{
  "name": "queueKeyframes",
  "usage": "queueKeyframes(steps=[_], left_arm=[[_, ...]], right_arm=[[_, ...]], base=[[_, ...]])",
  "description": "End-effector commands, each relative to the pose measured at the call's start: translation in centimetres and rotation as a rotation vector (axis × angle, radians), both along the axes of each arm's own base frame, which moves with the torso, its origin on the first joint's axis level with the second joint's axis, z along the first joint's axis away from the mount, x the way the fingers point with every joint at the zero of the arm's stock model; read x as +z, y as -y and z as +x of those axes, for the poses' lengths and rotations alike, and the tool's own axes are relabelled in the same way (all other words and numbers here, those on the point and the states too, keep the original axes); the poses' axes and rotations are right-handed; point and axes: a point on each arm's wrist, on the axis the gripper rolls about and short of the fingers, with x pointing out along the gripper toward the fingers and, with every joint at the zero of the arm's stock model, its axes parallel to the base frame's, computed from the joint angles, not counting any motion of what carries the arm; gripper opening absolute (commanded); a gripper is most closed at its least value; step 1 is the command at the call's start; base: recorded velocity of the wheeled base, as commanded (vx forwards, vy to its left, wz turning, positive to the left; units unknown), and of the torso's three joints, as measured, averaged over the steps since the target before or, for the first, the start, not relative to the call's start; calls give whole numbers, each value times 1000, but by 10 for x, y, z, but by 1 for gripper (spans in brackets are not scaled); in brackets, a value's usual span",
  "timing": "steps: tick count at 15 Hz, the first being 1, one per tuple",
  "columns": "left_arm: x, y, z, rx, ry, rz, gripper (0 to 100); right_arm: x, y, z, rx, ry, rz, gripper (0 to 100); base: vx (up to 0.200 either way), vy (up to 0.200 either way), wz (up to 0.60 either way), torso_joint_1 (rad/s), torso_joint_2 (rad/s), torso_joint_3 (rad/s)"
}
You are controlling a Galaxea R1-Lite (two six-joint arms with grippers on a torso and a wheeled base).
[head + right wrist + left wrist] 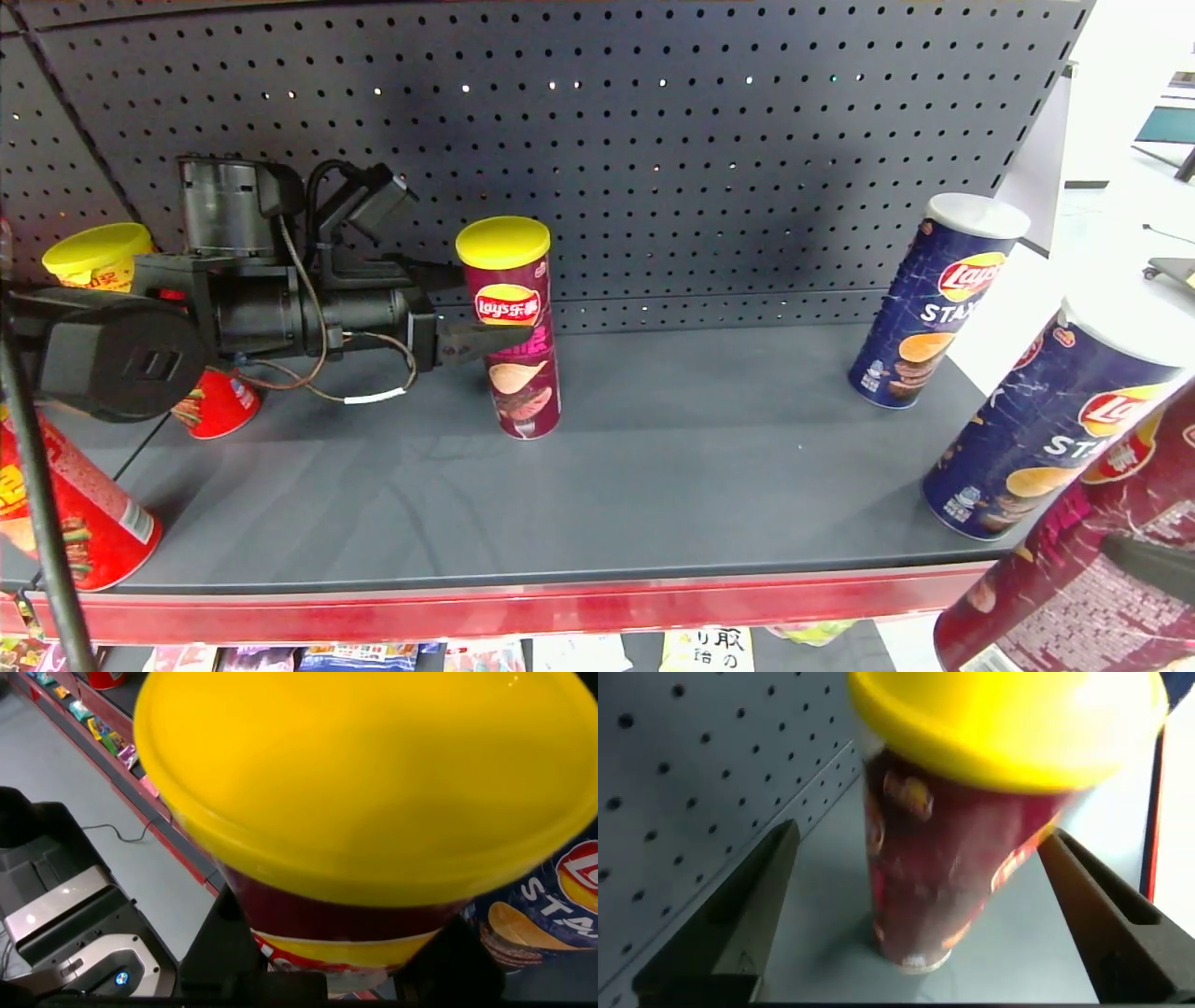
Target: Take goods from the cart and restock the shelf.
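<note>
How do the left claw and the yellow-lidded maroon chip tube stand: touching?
Cannot tell. Left wrist view: the left claw straddles the yellow-lidded maroon chip tube; shelf shows beside one finger, the other fingertip meets the tube's blurred edge.

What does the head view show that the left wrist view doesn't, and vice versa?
Head view only: two blue, white-lidded chip tubes at the shelf's right, and a second maroon tube off the shelf. Left wrist view only: gaps between the left gripper's open fingers and the tube between them. Both: the yellow-lidded maroon chip tube upright on the grey metal shelf.
</note>
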Motion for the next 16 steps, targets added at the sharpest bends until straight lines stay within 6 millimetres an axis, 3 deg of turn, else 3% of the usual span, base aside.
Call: queueKeyframes(steps=[1,8,9,13,16], left_arm=[[-3,6,11,-9,-2,1,100],[-15,20,22,-38,-33,3,100],[-15,21,23,-40,-31,1,0],[-14,24,19,-56,-40,-4,0],[-6,27,0,-79,-37,-10,0]], right_arm=[[1,0,-1,0,4,2,0],[0,1,0,-18,-2,5,0],[0,1,1,-18,-4,4,0],[0,1,2,-21,-8,2,0],[0,0,3,-21,-7,3,0]], base=[[0,0,0,0,0,0],[0,0,0,0,0,0],[0,0,0,0,0,0],[0,0,0,0,0,0],[0,0,0,0,0,0]])
